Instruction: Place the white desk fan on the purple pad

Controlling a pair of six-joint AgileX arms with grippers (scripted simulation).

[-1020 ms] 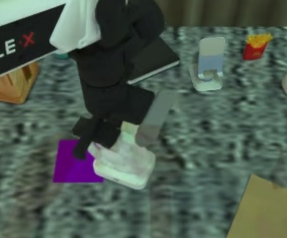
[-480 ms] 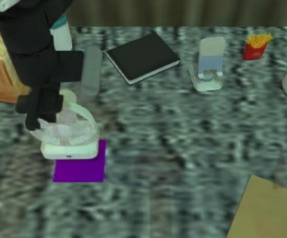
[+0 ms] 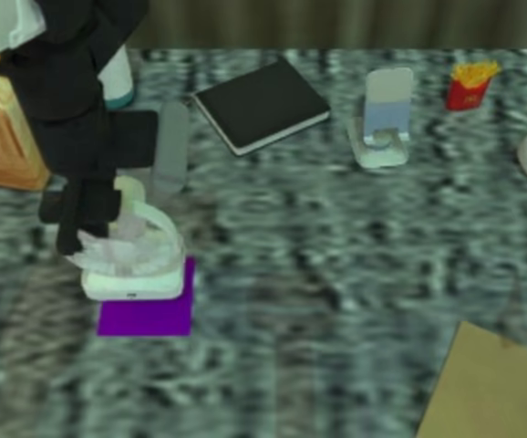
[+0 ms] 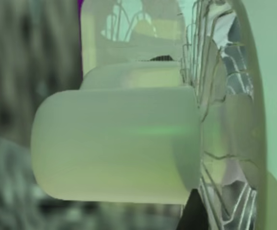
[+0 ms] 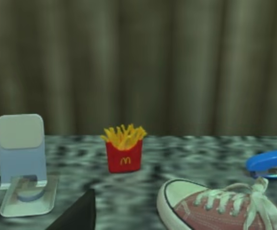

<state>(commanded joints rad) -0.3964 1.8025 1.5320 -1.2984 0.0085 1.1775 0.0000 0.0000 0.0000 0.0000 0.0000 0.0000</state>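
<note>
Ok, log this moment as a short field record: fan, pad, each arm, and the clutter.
fan: white desk fan held by the left hand, base overlapping the purple pad's far edge
pad: purple pad, flat, near half uncovered
left arm: over the table's left side, hand shut on the fan
right arm: not in the top view; hand state not shown
clutter: black notebook, phone stand, fries box, shoe, blue stapler
task state: fan not yet released

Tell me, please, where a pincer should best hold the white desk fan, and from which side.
Probably the stubby cylindrical motor back of the white desk fan, approached from above: it sticks out clear behind the grille ring, which looks thin.
</note>
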